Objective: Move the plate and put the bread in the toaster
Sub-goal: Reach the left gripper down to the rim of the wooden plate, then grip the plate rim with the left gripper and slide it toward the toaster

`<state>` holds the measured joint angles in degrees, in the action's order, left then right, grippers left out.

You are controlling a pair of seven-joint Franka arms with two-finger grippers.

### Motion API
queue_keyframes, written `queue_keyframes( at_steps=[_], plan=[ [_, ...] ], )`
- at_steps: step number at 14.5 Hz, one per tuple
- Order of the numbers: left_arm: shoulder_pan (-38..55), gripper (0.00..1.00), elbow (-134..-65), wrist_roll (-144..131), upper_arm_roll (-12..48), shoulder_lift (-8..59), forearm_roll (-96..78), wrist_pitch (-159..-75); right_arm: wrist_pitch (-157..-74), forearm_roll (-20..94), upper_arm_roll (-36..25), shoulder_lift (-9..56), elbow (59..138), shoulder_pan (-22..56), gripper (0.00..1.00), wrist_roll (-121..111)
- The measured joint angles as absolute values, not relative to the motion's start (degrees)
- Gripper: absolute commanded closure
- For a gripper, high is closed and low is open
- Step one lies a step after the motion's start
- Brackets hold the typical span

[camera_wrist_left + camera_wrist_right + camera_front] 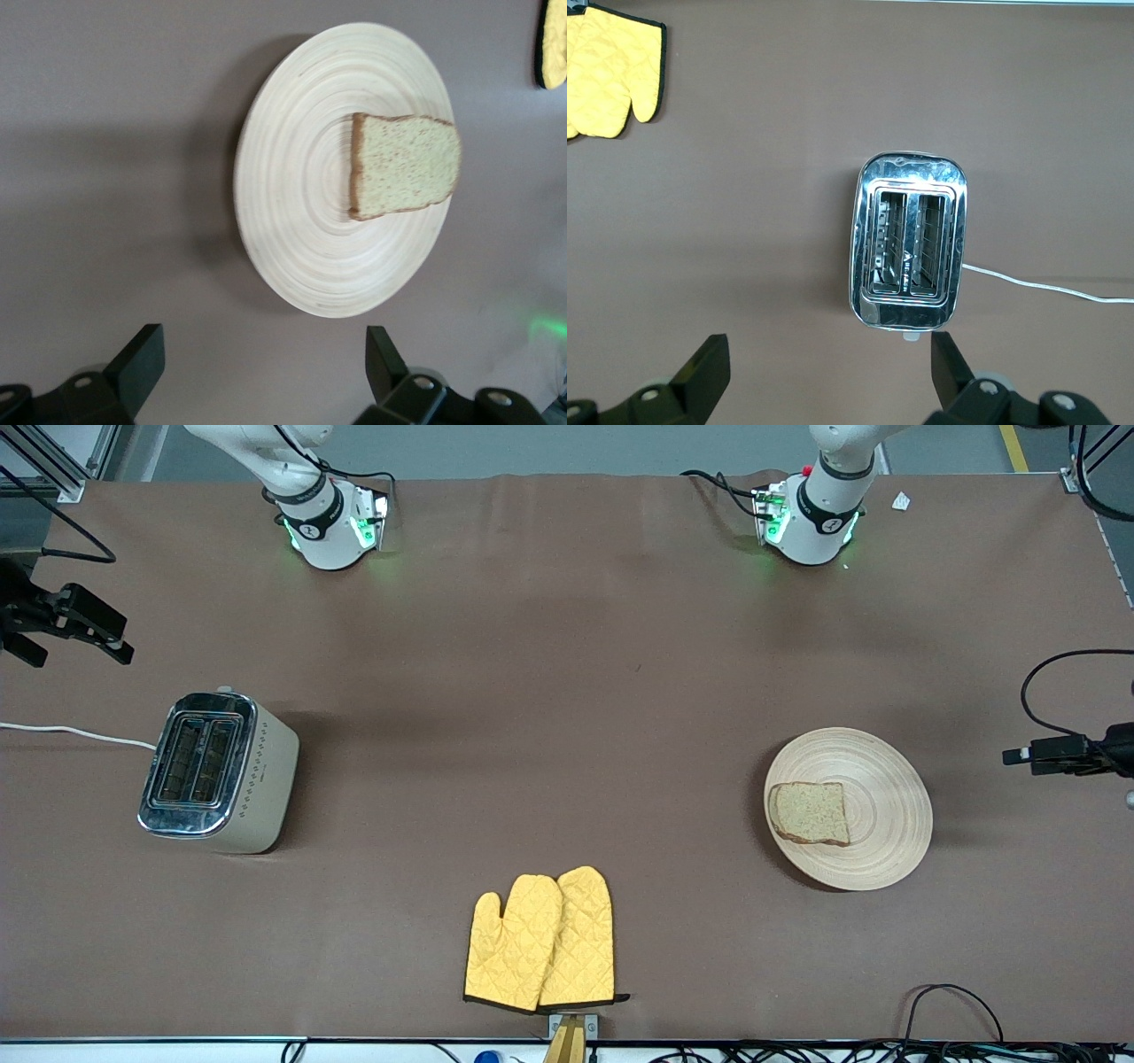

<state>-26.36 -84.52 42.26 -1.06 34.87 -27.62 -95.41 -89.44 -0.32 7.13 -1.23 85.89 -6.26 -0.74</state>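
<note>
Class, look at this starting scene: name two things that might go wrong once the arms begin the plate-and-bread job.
1. The bread lies loose and off-centre on the plate; moving the plate may slide it off.
2. The toaster slots are narrow, so a tilted slice may catch on the chrome top.

Left gripper and right gripper are open and hold nothing.

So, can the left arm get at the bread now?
Probably yes. The left pincer hangs open over bare table beside the plate, and the bread lies uncovered on it with nothing between.
</note>
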Motion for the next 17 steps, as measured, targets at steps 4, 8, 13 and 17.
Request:
queue_keyframes(
  at_steps=[4,8,13,17],
  plan=[
    [-30.4,0.00,-84.2,49.9,-1.0,43.5,-35.9,-97.3,-89.4,-0.3,7.1,-1.2,85.9,-6.3,0.00,-0.7],
    [-31.1,0.07,-84.0,51.6,-0.8,48.3,-43.4,-97.4,-89.4,-0.3,7.1,-1.2,85.9,-6.3,0.00,-0.7],
    [-30.6,0.19,-83.9,51.8,0.4,51.2,-48.1,-97.4,-89.4,-0.3,7.1,-1.2,85.9,-6.3,0.00,-0.7],
    [-30.4,0.35,-83.8,51.8,2.2,52.6,-50.5,-97.4,-89.4,-0.3,7.1,-1.2,85.9,-6.3,0.00,-0.7]
  ],
)
